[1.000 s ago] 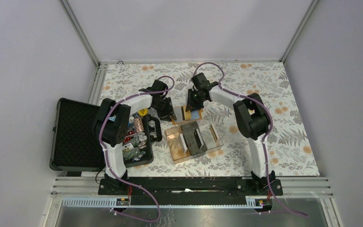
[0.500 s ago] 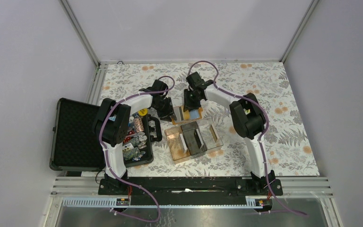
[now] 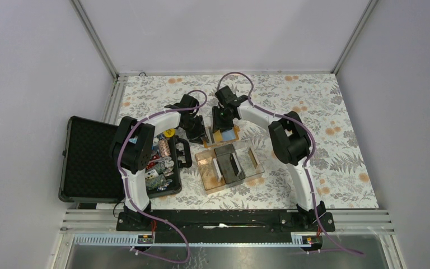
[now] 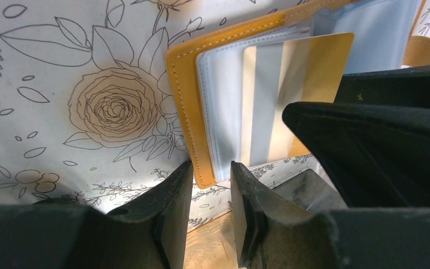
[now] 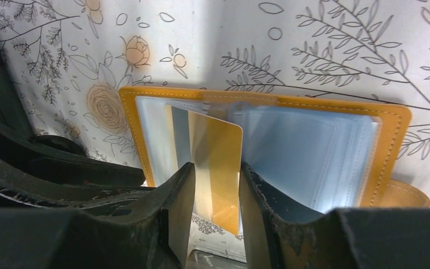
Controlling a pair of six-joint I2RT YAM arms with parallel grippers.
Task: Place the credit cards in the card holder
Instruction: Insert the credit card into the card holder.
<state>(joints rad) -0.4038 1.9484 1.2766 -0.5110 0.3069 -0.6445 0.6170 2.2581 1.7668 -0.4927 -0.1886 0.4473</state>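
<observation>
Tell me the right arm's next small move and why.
Probably ease the right gripper to the left, sliding the gold card deeper into a sleeve of the open card holder. The card sits loose between its parted fingers, far end at the sleeves, near end overhanging the holder's edge.

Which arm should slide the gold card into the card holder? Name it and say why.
Right. The right gripper has a finger against the gold card, which stands tilted over the open card holder. The left gripper holds no card and sits at the holder's corner.
</observation>
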